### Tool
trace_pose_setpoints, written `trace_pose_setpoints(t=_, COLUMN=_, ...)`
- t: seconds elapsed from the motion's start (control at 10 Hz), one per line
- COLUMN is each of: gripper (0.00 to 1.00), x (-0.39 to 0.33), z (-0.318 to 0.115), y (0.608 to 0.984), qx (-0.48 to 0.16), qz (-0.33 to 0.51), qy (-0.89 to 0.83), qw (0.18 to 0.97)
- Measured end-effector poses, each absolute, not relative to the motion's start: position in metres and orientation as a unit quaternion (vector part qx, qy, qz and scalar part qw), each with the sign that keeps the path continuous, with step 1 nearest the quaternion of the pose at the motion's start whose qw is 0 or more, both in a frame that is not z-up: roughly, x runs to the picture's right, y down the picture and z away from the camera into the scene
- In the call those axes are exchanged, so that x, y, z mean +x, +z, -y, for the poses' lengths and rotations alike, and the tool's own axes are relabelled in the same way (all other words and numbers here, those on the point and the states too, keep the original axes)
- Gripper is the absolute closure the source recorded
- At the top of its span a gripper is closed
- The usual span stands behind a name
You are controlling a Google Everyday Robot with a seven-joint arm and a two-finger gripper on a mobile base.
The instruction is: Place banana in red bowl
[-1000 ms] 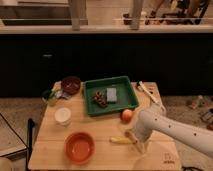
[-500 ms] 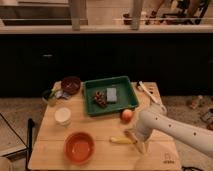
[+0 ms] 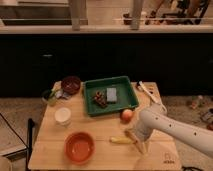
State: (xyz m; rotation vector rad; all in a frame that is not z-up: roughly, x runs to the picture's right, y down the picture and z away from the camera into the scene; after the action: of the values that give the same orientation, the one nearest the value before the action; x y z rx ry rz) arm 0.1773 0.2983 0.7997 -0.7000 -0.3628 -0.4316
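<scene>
The banana (image 3: pixel 120 140) lies flat on the wooden table, a little right of the red bowl (image 3: pixel 79 147), which sits near the table's front edge and holds nothing. My gripper (image 3: pixel 136 141) is down at table height at the banana's right end, on the white arm (image 3: pixel 170 127) that reaches in from the right. I cannot tell whether it touches the banana.
A round orange-red fruit (image 3: pixel 127 115) sits just behind the gripper. A green tray (image 3: pixel 93 85) with a grey block and dark bits is at the back. A maroon bowl (image 3: pixel 71 84) and a white cup (image 3: pixel 63 116) stand at the left. White utensils (image 3: pixel 148 92) lie at the back right.
</scene>
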Motion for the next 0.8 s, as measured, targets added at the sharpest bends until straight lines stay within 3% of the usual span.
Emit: trace_pose_setpoints(t=0.8, gripper=0.2, x=0.154, z=-0.293, y=0.787, qx=-0.343, qz=0.171, qy=-0.211, qw=0.899)
